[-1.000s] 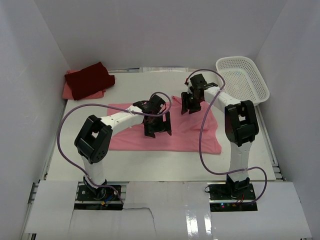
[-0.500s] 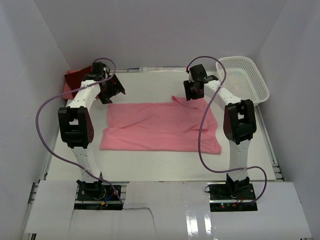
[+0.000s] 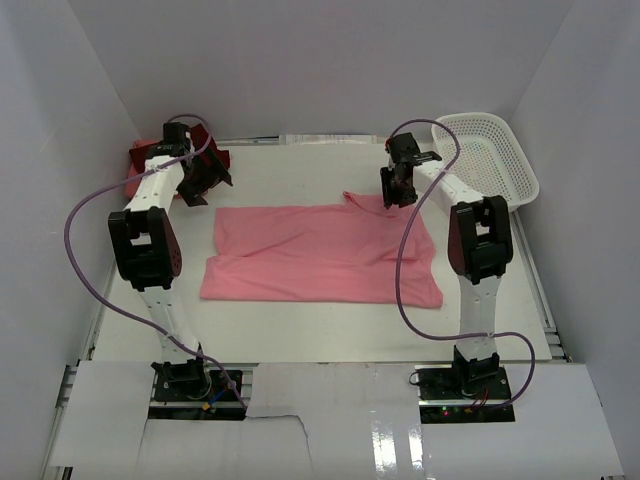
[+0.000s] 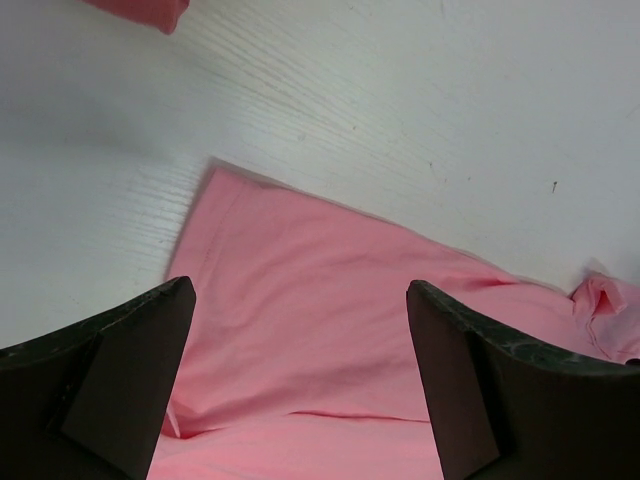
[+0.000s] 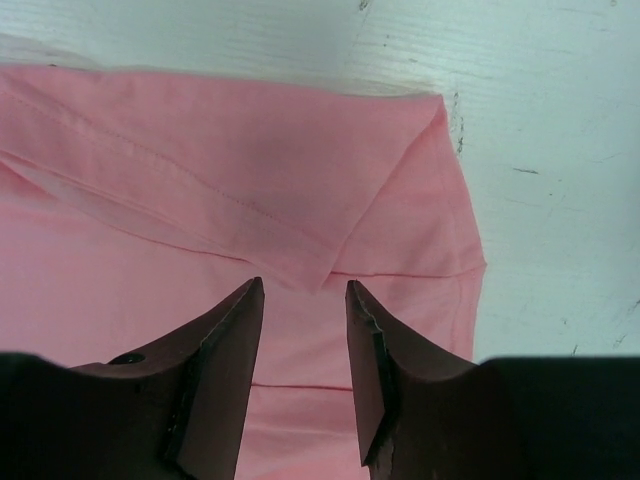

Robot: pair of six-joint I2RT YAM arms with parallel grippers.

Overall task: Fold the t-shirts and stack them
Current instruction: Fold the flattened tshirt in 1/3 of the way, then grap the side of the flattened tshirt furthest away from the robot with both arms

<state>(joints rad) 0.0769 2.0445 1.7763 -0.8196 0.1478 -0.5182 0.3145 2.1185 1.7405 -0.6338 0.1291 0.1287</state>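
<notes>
A light pink t-shirt (image 3: 320, 255) lies spread flat in the middle of the table. It also shows in the left wrist view (image 4: 330, 330) and the right wrist view (image 5: 200, 200). My left gripper (image 3: 200, 178) hovers off the shirt's back left corner, jaws wide open and empty (image 4: 300, 288). My right gripper (image 3: 397, 185) is above the shirt's back right corner, over a folded sleeve edge, jaws partly open and empty (image 5: 304, 284). A dark maroon t-shirt (image 3: 150, 152) lies on a salmon pink one (image 3: 135, 182) at the back left, partly hidden by my left arm.
A white mesh basket (image 3: 490, 150) stands at the back right, tilted against the wall. White walls close in the table on three sides. A corner of the salmon shirt (image 4: 140, 10) shows at the top of the left wrist view.
My left gripper swung from the middle of the pink shirt to its back left corner. My right gripper shifted a little, staying near the back right corner. The shirt lies flatter.
</notes>
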